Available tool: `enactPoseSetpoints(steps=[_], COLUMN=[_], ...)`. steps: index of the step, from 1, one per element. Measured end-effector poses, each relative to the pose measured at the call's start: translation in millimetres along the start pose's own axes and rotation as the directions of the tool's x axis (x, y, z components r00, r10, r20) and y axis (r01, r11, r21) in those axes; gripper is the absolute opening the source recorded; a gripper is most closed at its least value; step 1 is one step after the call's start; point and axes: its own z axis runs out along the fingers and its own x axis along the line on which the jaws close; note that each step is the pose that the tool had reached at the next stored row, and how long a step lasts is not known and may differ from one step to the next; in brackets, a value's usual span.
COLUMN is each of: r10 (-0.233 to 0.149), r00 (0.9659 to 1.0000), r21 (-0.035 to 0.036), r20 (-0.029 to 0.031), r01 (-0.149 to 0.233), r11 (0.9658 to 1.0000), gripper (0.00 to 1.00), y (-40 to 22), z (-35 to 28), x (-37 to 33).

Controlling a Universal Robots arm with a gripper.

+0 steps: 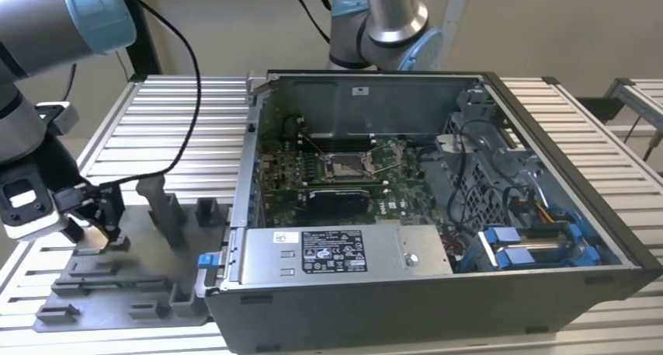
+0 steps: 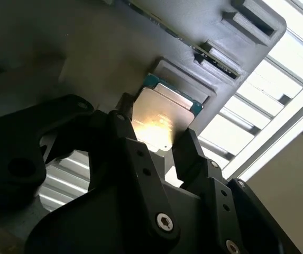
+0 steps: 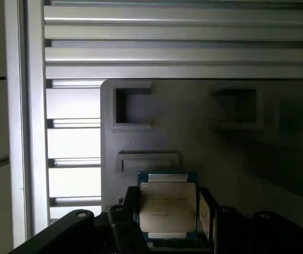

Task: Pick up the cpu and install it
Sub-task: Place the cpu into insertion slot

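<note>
Down low over the dark tray (image 1: 114, 293) with the gripper (image 1: 104, 238), at about 8 o'clock from the computer case (image 1: 414, 308) in the exterior view. Clamped on the cpu (image 3: 167, 209) by two opposite edges in both wrist views, right at a tray pocket. Faint print on the silvery lid, too small to read. Black-and-white label (image 1: 334, 254) on the grey box (image 1: 414, 250), at 6 o'clock from the socket (image 1: 345, 166).
</note>
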Motion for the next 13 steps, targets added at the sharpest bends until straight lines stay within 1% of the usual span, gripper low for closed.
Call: enactPoseSetpoints(steps=[2, 6, 7, 8, 10, 11, 13], r10=[0.0, 0.0, 0.001, 0.001, 0.001, 0.001, 0.001], r00=[1.0, 1.0, 1.0, 0.9999, 0.9997, 0.9996, 0.9996], r21=[-0.0005, -0.0028, -0.0035, -0.0048, -0.0075, -0.0086, -0.0108], r20=[-0.0012, -0.0061, -0.0089, -0.0132, -0.0251, -0.0269, -0.0268], r01=[0.0, 0.0, -0.001, -0.001, -0.001, -0.001, -0.002], r11=[1.0, 1.0, 1.0, 1.0, 1.0, 1.0, 0.9999], gripper=[0.0, 0.0, 0.0, 0.0, 0.0, 0.0, 0.0], y=[0.2, 0.5, 0.6, 0.7, 0.8, 0.9, 1.1], z=[-5.7, -13.9, -15.3, -16.2, -17.6, -19.6, -24.5], x=[-0.2, -0.6, -0.6, -0.5, -0.1, -0.2, -0.5])
